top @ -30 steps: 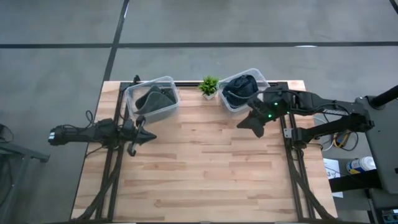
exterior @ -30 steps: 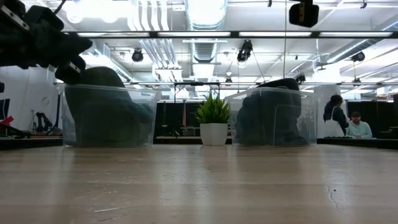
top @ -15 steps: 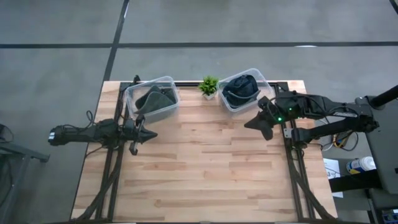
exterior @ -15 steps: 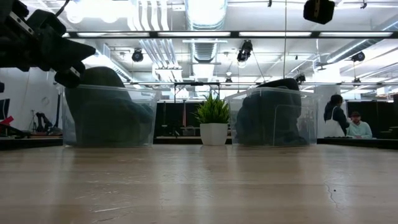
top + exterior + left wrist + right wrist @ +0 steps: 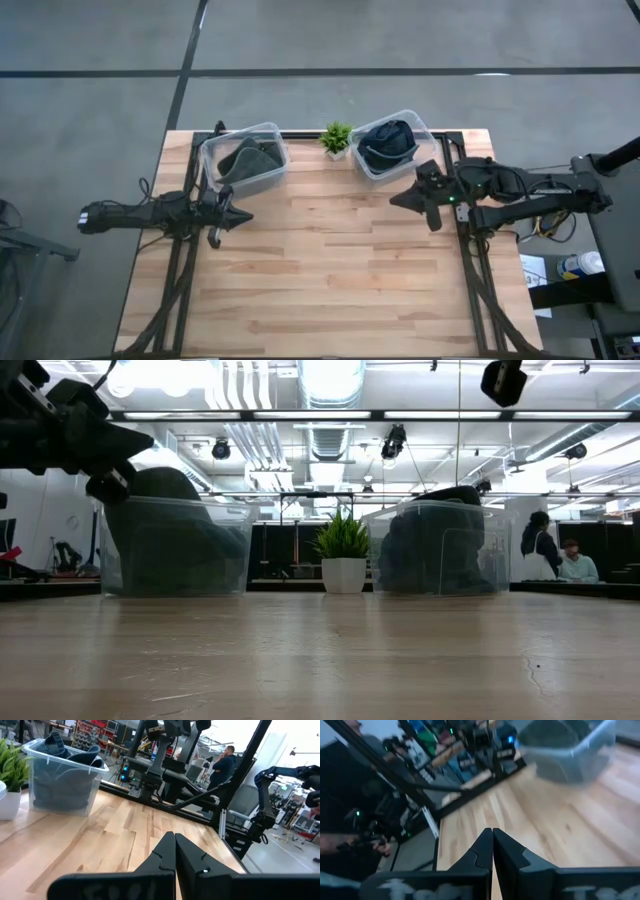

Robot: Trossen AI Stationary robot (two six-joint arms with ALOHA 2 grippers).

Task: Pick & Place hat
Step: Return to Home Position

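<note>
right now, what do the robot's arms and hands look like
The left arm and right arm are dark, slim and jointed, trailing black cables. The left hand and right hand each have two dark wedge fingers tapering to a point. A green light glows on the right arm.

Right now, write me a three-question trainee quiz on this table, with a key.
1. True or false: the left claw and the right claw are both shut and hold nothing.
2. What stands between the left bin and the right bin?
A. a potted plant
B. a bottle
C. a folded towel
3. In a few words: which bin holds the blue cap?

Key: 1 true; 2 A; 3 the right bin.
</note>
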